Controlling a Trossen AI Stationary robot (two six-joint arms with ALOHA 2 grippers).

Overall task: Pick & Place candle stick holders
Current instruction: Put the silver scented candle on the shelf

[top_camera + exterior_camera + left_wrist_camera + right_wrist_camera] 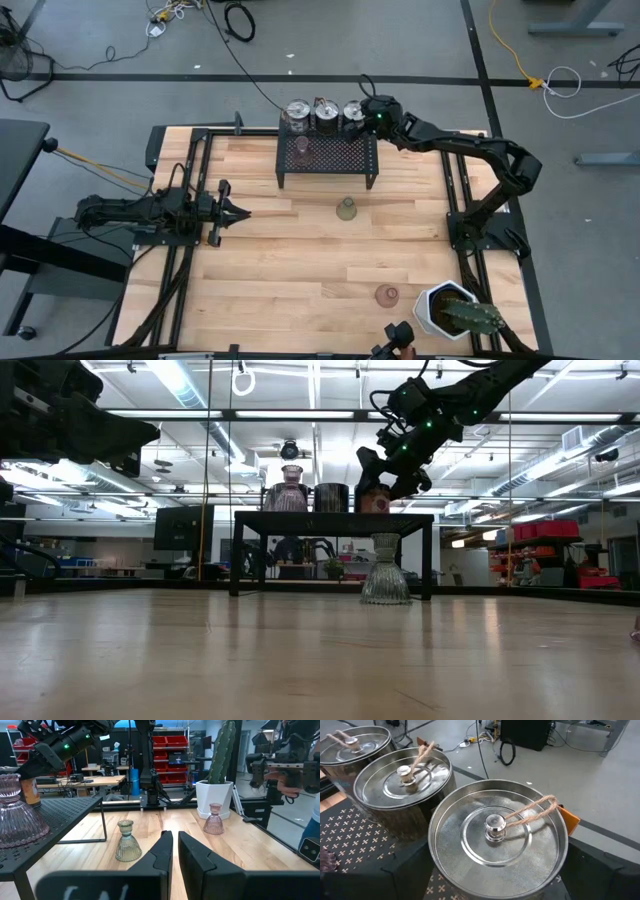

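Cans (497, 837): brushed silvery metal, dull sheen, rope loops on lids. Rack (328, 152): matt black perforated metal. Cups (128, 841): ribbed tinted glass, glossy. Counter (300, 260): pale smooth wood planks. Pot (215, 797): white, smooth.

Right end effector (372, 116) spread wide; left end effector (238, 212) closed, parked.

Beyond my wooden table (300, 270) I see grey floor (420, 40) strewn with cables (235, 20), red storage bins (172, 742) on shelves, and ceiling strip lights (185, 380) glowing overhead.
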